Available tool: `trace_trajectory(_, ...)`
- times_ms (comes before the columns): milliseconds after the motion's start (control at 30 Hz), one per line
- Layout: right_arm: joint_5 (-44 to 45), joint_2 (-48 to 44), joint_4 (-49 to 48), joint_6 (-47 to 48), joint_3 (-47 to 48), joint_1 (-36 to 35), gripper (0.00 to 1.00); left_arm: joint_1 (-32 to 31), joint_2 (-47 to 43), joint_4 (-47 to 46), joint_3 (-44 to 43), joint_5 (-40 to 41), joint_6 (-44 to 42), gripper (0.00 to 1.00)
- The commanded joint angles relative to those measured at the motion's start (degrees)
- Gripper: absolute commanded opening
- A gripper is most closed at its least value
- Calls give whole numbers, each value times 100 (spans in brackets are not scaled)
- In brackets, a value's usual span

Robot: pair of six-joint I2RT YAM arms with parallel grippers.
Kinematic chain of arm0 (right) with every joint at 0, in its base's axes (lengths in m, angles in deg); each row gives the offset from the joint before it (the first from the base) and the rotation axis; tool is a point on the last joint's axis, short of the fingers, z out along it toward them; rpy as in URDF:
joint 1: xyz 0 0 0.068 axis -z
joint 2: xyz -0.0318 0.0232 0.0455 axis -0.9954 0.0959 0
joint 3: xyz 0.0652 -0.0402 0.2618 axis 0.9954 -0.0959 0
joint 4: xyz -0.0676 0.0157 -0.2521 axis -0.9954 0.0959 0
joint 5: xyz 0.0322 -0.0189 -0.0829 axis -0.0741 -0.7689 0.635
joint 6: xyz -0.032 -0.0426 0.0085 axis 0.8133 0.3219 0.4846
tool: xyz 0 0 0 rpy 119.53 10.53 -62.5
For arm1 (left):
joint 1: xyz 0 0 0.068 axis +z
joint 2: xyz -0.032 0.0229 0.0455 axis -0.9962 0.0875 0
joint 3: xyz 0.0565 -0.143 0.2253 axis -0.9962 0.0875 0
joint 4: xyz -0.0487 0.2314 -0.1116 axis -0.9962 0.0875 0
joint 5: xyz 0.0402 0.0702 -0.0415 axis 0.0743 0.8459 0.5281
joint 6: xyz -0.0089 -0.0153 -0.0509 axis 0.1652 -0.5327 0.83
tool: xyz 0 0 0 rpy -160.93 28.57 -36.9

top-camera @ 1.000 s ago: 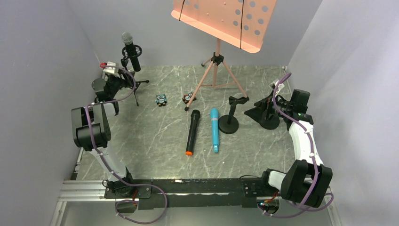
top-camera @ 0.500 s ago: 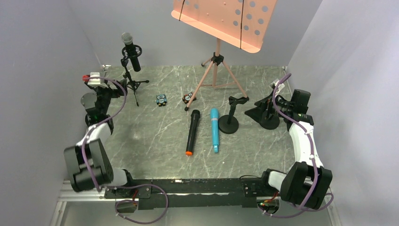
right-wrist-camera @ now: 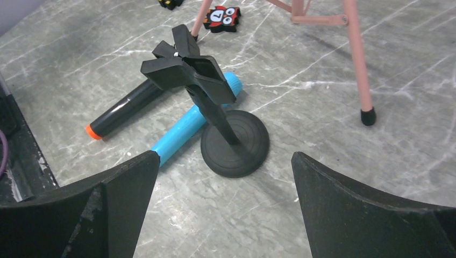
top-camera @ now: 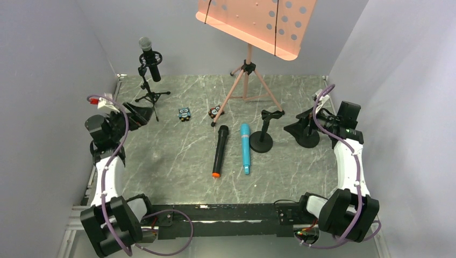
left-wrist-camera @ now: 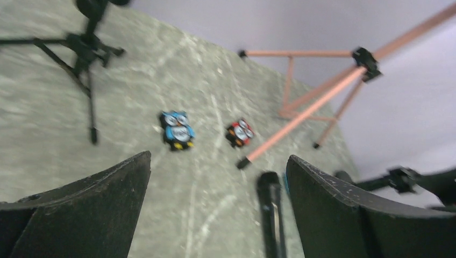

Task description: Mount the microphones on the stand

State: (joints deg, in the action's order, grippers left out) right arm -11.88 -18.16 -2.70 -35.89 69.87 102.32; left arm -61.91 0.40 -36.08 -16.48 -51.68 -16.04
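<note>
The black microphone with a silver mesh head (top-camera: 149, 58) sits clipped in the small tripod stand (top-camera: 151, 97) at the back left. The black microphone with an orange end cap (top-camera: 218, 151) and the turquoise microphone (top-camera: 245, 148) lie side by side mid-table. An empty round-base stand with a clip (top-camera: 263, 133) stands just right of them. My left gripper (top-camera: 139, 114) is open and empty, near the tripod's legs. My right gripper (top-camera: 299, 130) is open and empty, right of the round-base stand (right-wrist-camera: 235, 142). In the right wrist view the turquoise microphone (right-wrist-camera: 185, 131) lies behind that base.
A pink music stand (top-camera: 248, 70) stands at the back middle, one leg (right-wrist-camera: 357, 59) near the round-base stand. Two small owl figurines, blue (top-camera: 185, 113) and red (top-camera: 216, 112), lie near its front leg. Grey walls close in on both sides.
My left arm has drawn back from the tripod stand toward the near left and now faces the table's middle. My right gripper has shifted slightly.
</note>
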Motion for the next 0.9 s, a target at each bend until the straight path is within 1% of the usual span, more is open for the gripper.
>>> trace_trajectory(0,33,57,978,996,815,100,100,-4,-448,501,188,-1331,522,99)
trace_trajectory(33,84,116,1308,1208,1067,105,100,-65,-534,1026,103,-1303,193,99)
trace_trajectory(100,178,211,2188,1691,1596,92,100,-478,-803,2208,-159,-710,-708,99)
trace_trajectory(133,260,254,2467,1768,1827,98,100,-750,-923,2618,-243,-329,-1140,99)
trace_trajectory(200,483,344,2943,1713,2289,98,100,-1205,-1116,3214,-345,260,-1763,99)
trace_trajectory(233,810,373,3013,1478,2477,92,100,-1342,-1205,3492,-340,433,-1978,99)
trace_trajectory(267,1200,391,2880,1059,2574,100,100,-1439,-1278,3623,-316,567,-2139,99)
trace_trajectory(333,2250,383,2410,231,2542,114,100,-1606,-1410,3769,-326,797,-2267,99)
trace_trajectory(400,3206,378,1890,-383,2321,195,100,-1688,-1518,3713,-338,743,-2272,99)
trace_trajectory(467,3603,456,1663,-589,2175,355,100,-1692,-1572,3637,-317,630,-2215,99)
trace_trajectory(500,3648,532,1703,-529,2206,407,100,-1692,-1590,3648,-316,605,-2198,99)
trace_trajectory(600,3753,795,2035,140,2470,480,100,-1708,-1664,3678,-304,570,-2190,99)
trace_trajectory(767,4387,1590,2642,838,3218,583,100,-1726,-1872,3621,-270,518,-2157,99)
trace_trajectory(867,4352,2035,2896,1135,3487,608,99,-1738,-1883,3632,-264,486,-2149,99)
